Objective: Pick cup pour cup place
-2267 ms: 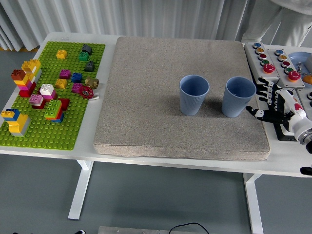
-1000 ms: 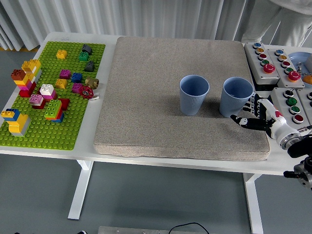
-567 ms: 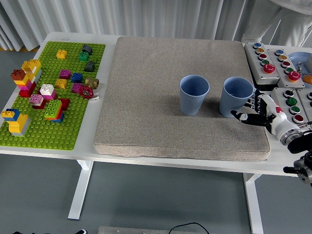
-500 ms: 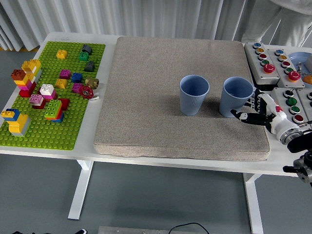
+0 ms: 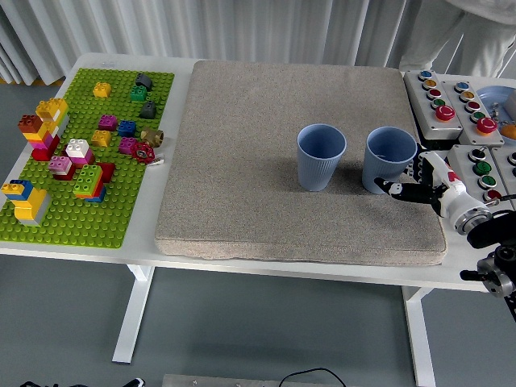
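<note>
Nearest, on the grey mat's (image 5: 242, 161) right edge: right hand (image 5: 426, 184), fingers spread around the base of the right blue cup (image 5: 389, 160), fingertips (image 5: 389, 188) touching its wall, grip not closed. Right blue cup upright on the mat, just beside the left blue cup (image 5: 321, 156), also upright. Left of the mat: green baseplate (image 5: 76, 214) with coloured bricks. Right of the mat, farther back: button boxes (image 5: 451, 101). Beyond the mat: a person in white (image 5: 459, 32).

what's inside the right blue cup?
The right blue cup shows only blue inner wall; nothing visible in it, though the bottom is hidden by the near rim. The right robot hand is against its outer side, fingers around its base.
</note>
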